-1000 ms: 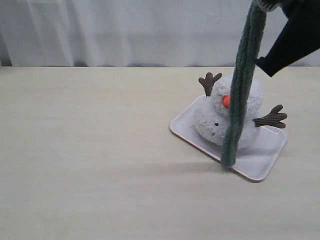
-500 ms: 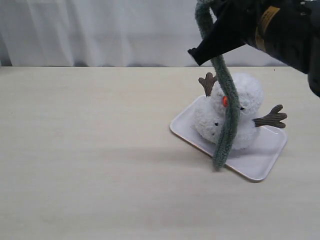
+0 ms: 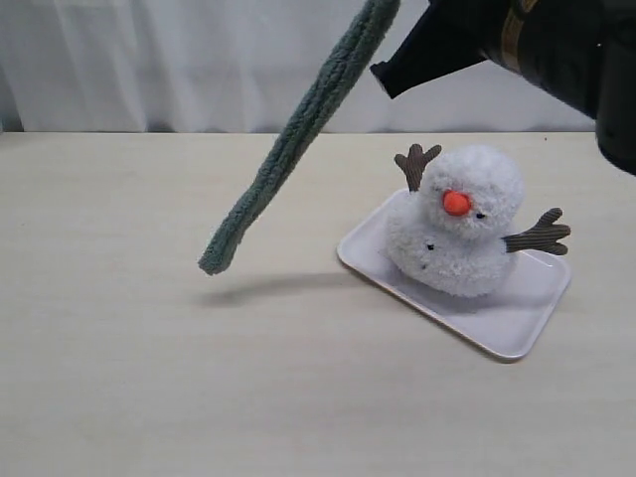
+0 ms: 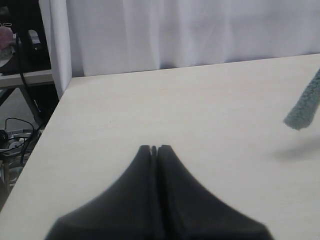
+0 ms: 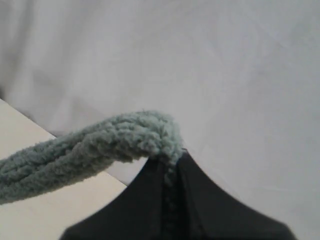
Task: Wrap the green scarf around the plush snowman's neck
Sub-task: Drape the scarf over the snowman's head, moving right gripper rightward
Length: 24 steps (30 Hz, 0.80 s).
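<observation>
Exterior view | R gripper (image 5: 171, 161) high | clamps green scarf (image 3: 298, 139) end

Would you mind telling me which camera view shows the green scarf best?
The exterior view: the green scarf slants across it nearly full length, free end in the air. The left wrist view catches only that end; the right wrist view only the part clamped in the right gripper.

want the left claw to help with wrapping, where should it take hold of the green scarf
Pinch the green scarf near its free rounded end, coming from the left side across its narrow width. That end hangs slanted in the air, clear of the plush snowman; the right claw holds the top. The left claw is shut, so open first.
</observation>
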Available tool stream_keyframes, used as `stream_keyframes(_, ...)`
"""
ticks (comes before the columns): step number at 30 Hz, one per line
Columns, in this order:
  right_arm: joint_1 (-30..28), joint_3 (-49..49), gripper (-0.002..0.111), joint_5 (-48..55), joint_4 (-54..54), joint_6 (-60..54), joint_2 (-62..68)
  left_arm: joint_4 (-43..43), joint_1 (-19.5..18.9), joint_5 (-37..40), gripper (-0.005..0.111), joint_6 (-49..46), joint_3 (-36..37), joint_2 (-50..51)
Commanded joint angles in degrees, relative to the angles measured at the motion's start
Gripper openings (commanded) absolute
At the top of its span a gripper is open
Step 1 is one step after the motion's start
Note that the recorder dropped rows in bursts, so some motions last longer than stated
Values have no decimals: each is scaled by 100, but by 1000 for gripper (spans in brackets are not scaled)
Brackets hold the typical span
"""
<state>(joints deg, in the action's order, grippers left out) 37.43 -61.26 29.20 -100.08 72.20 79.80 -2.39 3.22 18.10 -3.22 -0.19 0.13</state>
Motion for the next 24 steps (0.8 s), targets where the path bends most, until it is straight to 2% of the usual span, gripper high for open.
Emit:
stream_keyframes(1,-207,12,4,529,14,-582,325,15,20,-40,0,-12,19,-13)
stream_keyframes(5,-434,12,4,651,296,-869,525,15,20,-40,0,-12,19,-13)
stream_keyframes(10,-639,12,4,792,661,-1783,550,15,20,-40,0,-12,19,-13)
stream_keyframes(15,-739,12,4,1451,661,-2075,543,15,20,-40,0,-12,19,-13)
stream_keyframes(24,-1652,12,4,1269,1487,-1757,609,15,20,-40,0,-12,19,-13)
